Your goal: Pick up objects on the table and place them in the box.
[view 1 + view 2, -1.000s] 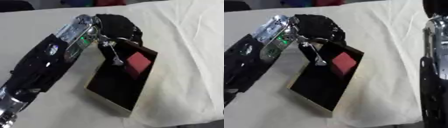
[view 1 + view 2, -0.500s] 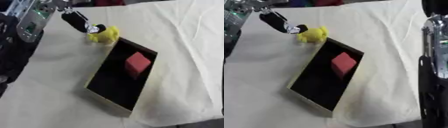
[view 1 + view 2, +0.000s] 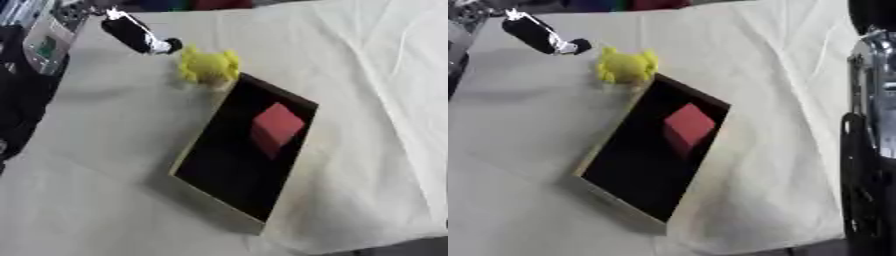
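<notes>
A shallow box (image 3: 217, 204) with a black inside and a tan rim lies askew in the middle of the cloth-covered table. A red cube (image 3: 276, 126) sits inside it, toward its far end. A yellow lumpy toy (image 3: 208, 66) rests on the cloth, touching the box's far corner from outside. My left hand (image 3: 136, 36) is at the upper left; one straight black finger points toward the toy, a short gap away, holding nothing. My right arm (image 3: 872, 125) runs down the right edge of the right eye view, and its hand is not made out.
A cream cloth (image 3: 367, 60) covers the table, with folds at the right. My left forearm (image 3: 39, 45), black and silver with a green-lit panel, fills the upper left corner. Dark objects sit beyond the table's far edge.
My left hand has pulled away from over the box's far end to the upper left. The yellow toy, hidden under the hand before, now lies uncovered at the box's far corner.
</notes>
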